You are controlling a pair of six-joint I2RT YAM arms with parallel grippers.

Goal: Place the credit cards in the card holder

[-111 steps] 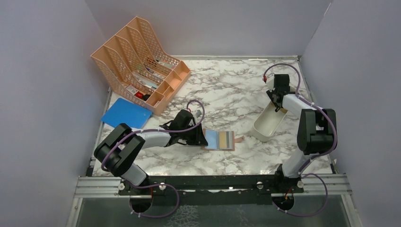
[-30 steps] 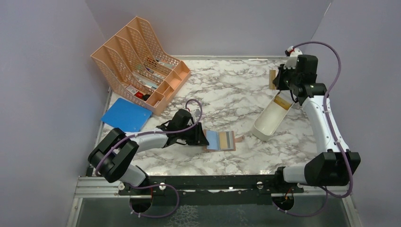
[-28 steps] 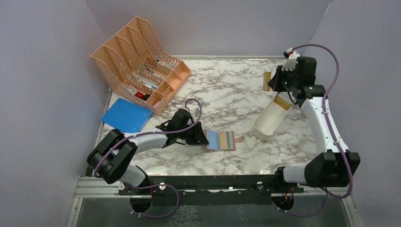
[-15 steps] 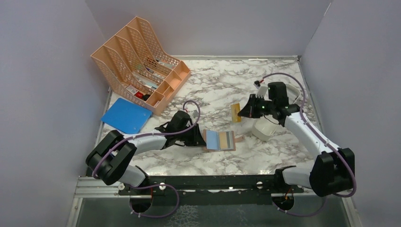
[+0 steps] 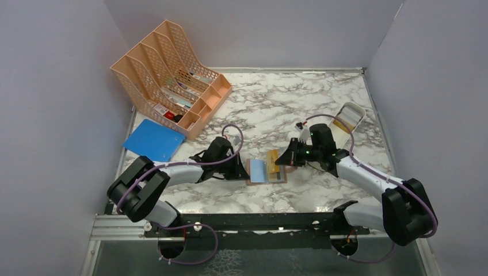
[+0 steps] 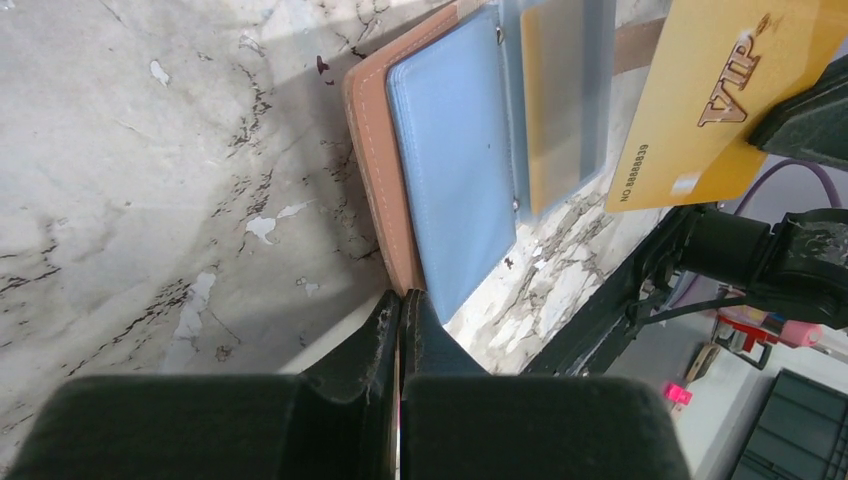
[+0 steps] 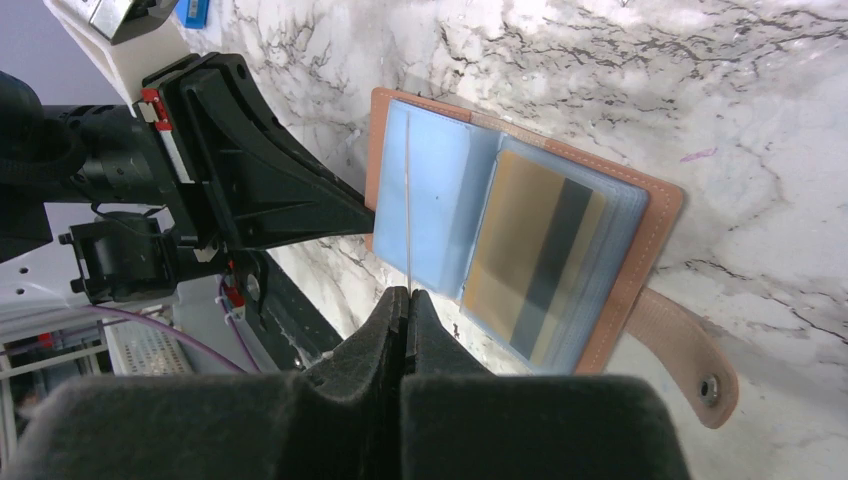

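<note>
- The wallet (image 5: 259, 171) lies open and flat on the marble table (image 5: 276, 98), a little toward 6 o'clock from the table's middle, blue lining up.
- Its snap tab (image 7: 690, 360) sticks out on the 3 o'clock side in the top view, flat on the table.
- One card (image 7: 520, 250), gold with a dark stripe, sits inside the clear sleeves on the tab-side page.
- The left gripper (image 6: 400, 305) comes in low from the wallet's 9 o'clock side. Its fingers are together, with the tips right at the wallet's brown edge. Whether they pinch that edge cannot be told.
- The right gripper (image 7: 407, 300) reaches in from about 2 o'clock of the wallet, clamped on a gold card (image 6: 715, 100) lettered "VIP".
- That card is held tilted over the open wallet. The right wrist view sees it edge-on as a thin line over the plain blue page. Whether it touches the lining cannot be told.
- A white tray (image 5: 354, 112) lies at 2 o'clock from the wallet, partly behind the right arm.
- A peach mesh organiser (image 5: 167, 69) stands at the table's 10 o'clock corner.
- A blue folder (image 5: 151, 140) lies flat at 9 o'clock, just beside the organiser.
</note>
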